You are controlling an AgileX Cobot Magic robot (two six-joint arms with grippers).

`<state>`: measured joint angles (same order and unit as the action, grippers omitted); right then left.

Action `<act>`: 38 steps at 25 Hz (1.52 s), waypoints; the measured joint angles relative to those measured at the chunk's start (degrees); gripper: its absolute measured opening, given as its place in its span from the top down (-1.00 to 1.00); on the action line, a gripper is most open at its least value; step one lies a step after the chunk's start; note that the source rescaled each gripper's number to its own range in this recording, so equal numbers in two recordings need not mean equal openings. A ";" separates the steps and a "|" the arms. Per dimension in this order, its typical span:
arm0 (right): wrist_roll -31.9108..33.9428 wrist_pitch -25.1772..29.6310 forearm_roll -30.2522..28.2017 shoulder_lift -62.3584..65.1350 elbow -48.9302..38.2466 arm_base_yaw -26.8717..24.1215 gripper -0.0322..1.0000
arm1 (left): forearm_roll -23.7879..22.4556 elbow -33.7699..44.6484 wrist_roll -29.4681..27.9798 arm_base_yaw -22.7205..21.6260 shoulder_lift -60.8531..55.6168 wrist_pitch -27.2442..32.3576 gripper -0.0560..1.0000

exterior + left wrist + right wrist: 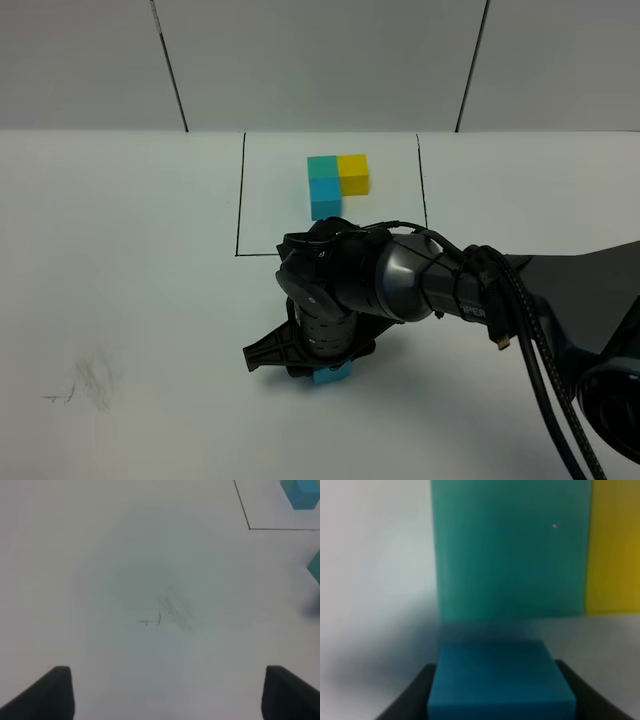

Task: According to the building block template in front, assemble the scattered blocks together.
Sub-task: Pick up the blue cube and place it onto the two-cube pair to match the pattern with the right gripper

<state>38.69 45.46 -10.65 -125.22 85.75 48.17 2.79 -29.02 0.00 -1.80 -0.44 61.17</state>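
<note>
The building block template (338,180) is a teal, yellow and sky-blue L inside a thin black frame at the back. My right gripper (318,368) reaches down in front of the frame, shut on the sky-blue cube (333,375). In the right wrist view the sky-blue cube (495,670) sits between the fingers (412,697). A narrow strip of table separates it from the loose teal cube (510,550), and the loose yellow cube (615,545) touches the teal one's side. The right arm hides these two in the high view. My left gripper (172,700) is open and empty.
A faint pencil scribble (85,385) marks the table at the front left and also shows in the left wrist view (165,612). That view also shows the frame's corner (249,528) and a teal cube's edge (315,566). The right arm's cables (540,370) hang at the front right.
</note>
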 joint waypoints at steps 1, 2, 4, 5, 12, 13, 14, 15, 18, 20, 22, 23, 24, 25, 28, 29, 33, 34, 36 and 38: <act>0.05 0.00 -0.09 0.00 0.00 -0.06 0.55 | 0.00 0.00 0.00 0.00 0.00 0.00 -0.33; 0.05 -0.06 -0.09 0.00 0.00 -0.19 0.55 | 0.00 0.00 0.00 0.00 0.00 0.00 -0.33; 0.05 -0.18 -0.09 0.00 0.00 -0.50 0.55 | 0.00 0.00 0.00 0.00 0.00 0.00 -0.33; 0.05 -0.26 -0.09 0.00 0.00 -0.58 0.55 | 0.00 0.00 0.00 0.00 0.00 0.00 -0.33; -2.14 3.66 1.07 -2.97 5.42 -1.07 0.55 | 0.00 0.00 0.00 0.00 0.00 0.00 -0.33; -2.65 4.28 1.42 -3.47 6.18 -1.07 0.55 | 0.00 0.00 0.00 0.00 0.00 0.00 -0.33; -3.03 4.69 1.87 -3.92 6.76 -1.07 0.55 | 0.00 0.00 0.00 0.00 0.00 0.00 -0.33; -3.31 4.80 2.09 -4.04 7.02 -1.07 0.55 | 0.00 0.00 0.00 0.00 0.00 0.00 -0.33; -3.42 4.93 2.14 -4.27 7.31 -1.07 0.55 | 0.00 0.00 0.00 0.00 0.00 0.00 -0.33; -3.42 4.93 2.14 -4.40 7.31 -1.07 0.55 | 0.00 0.00 0.00 0.00 0.00 0.00 -0.33; -3.42 4.93 2.14 -4.40 7.33 -1.07 0.55 | 0.00 0.00 0.00 0.00 0.00 0.00 -0.33; -3.42 4.93 2.14 -4.40 7.37 -1.07 0.55 | -0.05 0.00 0.00 0.00 0.00 0.00 -0.33; -3.11 4.87 2.02 -4.40 7.37 -1.07 0.55 | -0.05 0.00 0.00 0.00 0.00 0.00 -0.33; -2.67 4.87 1.89 -4.40 7.37 -1.07 0.55 | -0.05 0.00 0.00 0.00 0.00 0.00 -0.33; -0.59 4.56 0.15 -4.40 7.37 -1.07 0.55 | -0.05 0.00 0.00 0.00 0.00 0.00 -0.33; -0.21 4.56 -0.15 -4.40 7.37 -1.07 0.55 | -0.05 0.00 0.00 0.00 0.00 0.00 -0.33; 0.47 4.51 -0.54 -4.45 7.37 -1.14 0.55 | -0.05 0.00 0.00 0.00 0.00 0.00 -0.33; 0.81 4.51 -0.54 -4.44 7.37 -1.20 0.55 | -0.05 0.00 0.00 0.00 0.00 0.00 -0.33; 1.82 4.51 -0.48 -4.44 7.37 -1.43 0.55 | -0.05 0.00 0.00 0.00 0.00 0.00 -0.33; 3.34 4.51 -0.54 -4.44 7.37 -1.62 0.55 | -0.05 0.00 0.00 0.00 0.00 0.00 -0.33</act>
<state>42.03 49.97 -11.20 -129.66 93.13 46.55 2.74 -29.02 0.00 -1.80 -0.44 61.17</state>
